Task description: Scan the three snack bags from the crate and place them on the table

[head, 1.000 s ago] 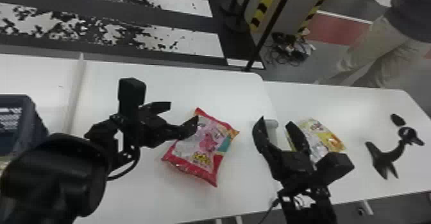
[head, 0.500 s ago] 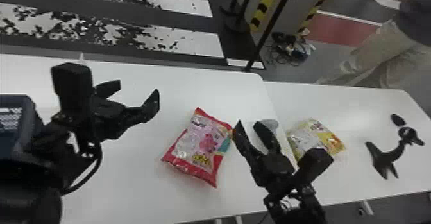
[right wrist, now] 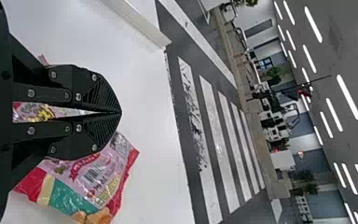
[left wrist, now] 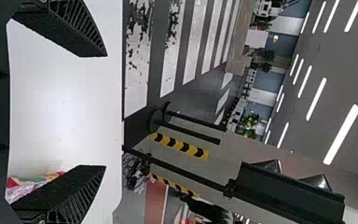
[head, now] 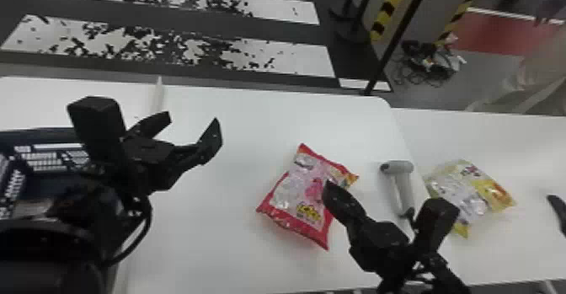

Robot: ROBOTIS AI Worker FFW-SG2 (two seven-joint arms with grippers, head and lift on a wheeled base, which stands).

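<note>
Red snack bag [head: 290, 200], partly behind closed fingers, right gripper [head: 329, 184]

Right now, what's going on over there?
Looks like the robot is partway through a scan job, nothing gripped. Left gripper is open, right of the crate. Right gripper is shut, above the red bag, which lies on the table. Scanner lies between it and the yellow bag.

Under the right gripper's [head: 329, 184] fingers, one part of the red snack bag [head: 290, 194] is hidden from you. Behind the left gripper's [head: 193, 118] fingers, your crate [head: 38, 133] is cut off, its contents blurred.
</note>
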